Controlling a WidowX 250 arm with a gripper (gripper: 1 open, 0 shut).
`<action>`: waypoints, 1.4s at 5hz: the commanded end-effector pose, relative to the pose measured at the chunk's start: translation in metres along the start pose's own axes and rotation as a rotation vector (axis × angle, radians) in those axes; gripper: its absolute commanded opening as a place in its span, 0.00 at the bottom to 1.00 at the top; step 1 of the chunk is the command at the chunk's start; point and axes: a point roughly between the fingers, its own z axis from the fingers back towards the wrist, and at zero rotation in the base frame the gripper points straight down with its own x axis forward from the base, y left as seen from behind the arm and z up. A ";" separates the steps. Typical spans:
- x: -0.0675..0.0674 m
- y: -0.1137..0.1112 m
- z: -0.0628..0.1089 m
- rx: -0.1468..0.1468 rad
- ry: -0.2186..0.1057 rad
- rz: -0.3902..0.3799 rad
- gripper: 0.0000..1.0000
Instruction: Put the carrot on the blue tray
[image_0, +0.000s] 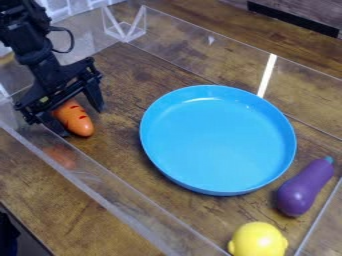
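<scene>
The carrot (76, 120) lies on the wooden table at the left, orange with dark grooves, its leafy end hidden under the gripper. My gripper (60, 103) hangs just above it, pointing down, open, with one black finger on either side of the carrot's upper end. Nothing is held. The blue tray (218, 136) sits in the middle of the table, right of the carrot, with nothing on it.
A purple eggplant (306, 185) lies right of the tray and a yellow lemon (258, 241) sits at the front right. A clear plastic wall (120, 205) runs along the table's front edge, with clear stands (123, 20) at the back.
</scene>
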 end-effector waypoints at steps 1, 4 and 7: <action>0.020 0.006 0.008 -0.009 -0.034 0.004 1.00; 0.024 0.006 0.003 -0.025 -0.084 0.180 1.00; 0.038 0.026 0.002 -0.030 -0.082 0.153 1.00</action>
